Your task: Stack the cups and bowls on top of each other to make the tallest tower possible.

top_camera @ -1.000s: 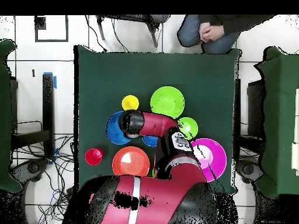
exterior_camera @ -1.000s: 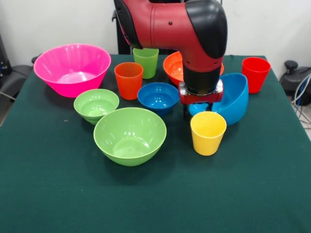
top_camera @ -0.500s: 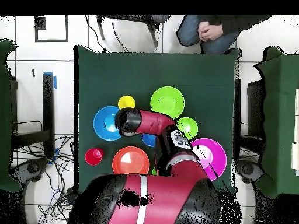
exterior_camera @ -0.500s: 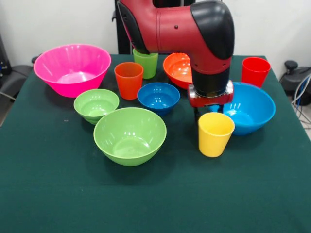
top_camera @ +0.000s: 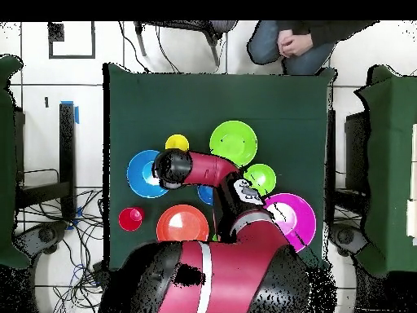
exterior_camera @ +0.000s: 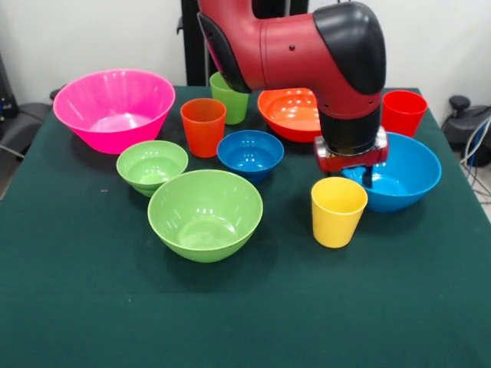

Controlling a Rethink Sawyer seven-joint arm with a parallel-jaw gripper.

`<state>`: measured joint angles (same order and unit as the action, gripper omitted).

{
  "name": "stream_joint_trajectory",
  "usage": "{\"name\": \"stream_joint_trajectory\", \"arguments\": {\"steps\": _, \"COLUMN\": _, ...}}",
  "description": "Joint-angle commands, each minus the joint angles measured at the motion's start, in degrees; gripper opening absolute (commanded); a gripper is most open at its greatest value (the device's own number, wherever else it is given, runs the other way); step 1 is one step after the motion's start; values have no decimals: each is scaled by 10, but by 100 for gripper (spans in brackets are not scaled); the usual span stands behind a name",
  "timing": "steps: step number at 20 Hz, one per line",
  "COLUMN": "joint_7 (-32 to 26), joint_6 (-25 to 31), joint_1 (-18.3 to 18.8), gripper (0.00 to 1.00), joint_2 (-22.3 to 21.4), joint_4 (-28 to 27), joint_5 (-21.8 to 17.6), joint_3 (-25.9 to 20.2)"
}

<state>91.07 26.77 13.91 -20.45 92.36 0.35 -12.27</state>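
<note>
A dark green cloth covers the desk (exterior_camera: 92,307); white walls stand behind it in the front view, and a seated person (top_camera: 289,41) shows at the top edge of the overhead view. The jaws (exterior_camera: 360,178) hang at the large blue bowl (exterior_camera: 406,172) at centre right, mostly hidden behind the wrist; they are wide apart. The red and black arm (exterior_camera: 307,54) comes down from the upper middle, its wrist vertical over the bowl's left rim. The yellow cup (exterior_camera: 338,211) stands just in front; nothing is stacked; the other cups and bowls stand separately across the desk.
</note>
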Motion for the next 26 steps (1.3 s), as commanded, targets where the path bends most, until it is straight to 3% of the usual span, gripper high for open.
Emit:
{"name": "stream_joint_trajectory", "arguments": {"steps": 1, "joint_7": 30, "joint_6": 50, "joint_1": 9, "gripper": 100, "joint_2": 26, "joint_4": 1, "joint_5": 9, "joint_3": -63}}
{"name": "stream_joint_trajectory", "arguments": {"steps": 2, "joint_7": 31, "joint_6": 49, "joint_1": 9, "gripper": 100, "joint_2": 25, "joint_4": 2, "joint_5": 7, "joint_3": -63}}
{"name": "stream_joint_trajectory", "arguments": {"steps": 3, "joint_7": 31, "joint_6": 49, "joint_1": 8, "gripper": 0, "joint_2": 26, "joint_4": 1, "joint_5": 6, "joint_3": -62}}
{"name": "stream_joint_trajectory", "arguments": {"steps": 14, "joint_7": 46, "joint_6": 51, "joint_1": -12, "gripper": 0, "joint_2": 16, "joint_4": -1, "joint_5": -3, "joint_3": -39}}
{"name": "stream_joint_trajectory", "arguments": {"steps": 20, "joint_7": 47, "joint_6": 84, "joint_1": -46, "gripper": 0, "joint_2": 22, "joint_4": -45, "joint_5": -22, "joint_3": 6}}
{"name": "stream_joint_trajectory", "arguments": {"steps": 26, "joint_7": 24, "joint_6": 94, "joint_1": -54, "gripper": 0, "joint_2": 45, "joint_4": -99, "joint_5": -44, "joint_3": 36}}
